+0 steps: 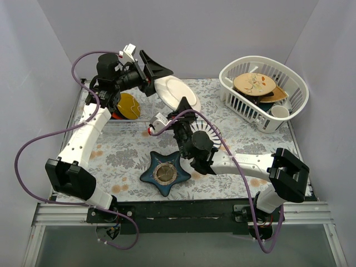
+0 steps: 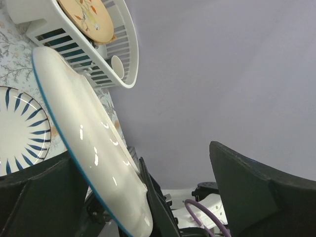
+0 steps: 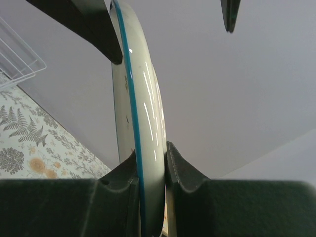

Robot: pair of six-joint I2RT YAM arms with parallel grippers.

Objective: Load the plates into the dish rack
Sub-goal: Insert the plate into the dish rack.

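Observation:
An off-white plate (image 1: 177, 90) with a teal rim stands on edge in the air, just right of the dish rack (image 1: 129, 123). My right gripper (image 1: 181, 107) is shut on its lower rim; the right wrist view shows the plate (image 3: 144, 98) pinched between both pads (image 3: 180, 170). My left gripper (image 1: 160, 77) is open around the plate's upper edge. In the left wrist view the plate (image 2: 84, 138) lies against one finger (image 2: 44, 197), the other finger (image 2: 261, 192) far off. A yellow plate (image 1: 129, 105) and an orange-red one (image 1: 116, 115) stand in the rack.
A dark blue star-shaped dish (image 1: 165, 173) lies at the front centre. A plate with blue radial stripes (image 1: 208, 131) lies flat under my right arm. A white slotted basket (image 1: 266, 114) with dishes and a cup stands at the back right.

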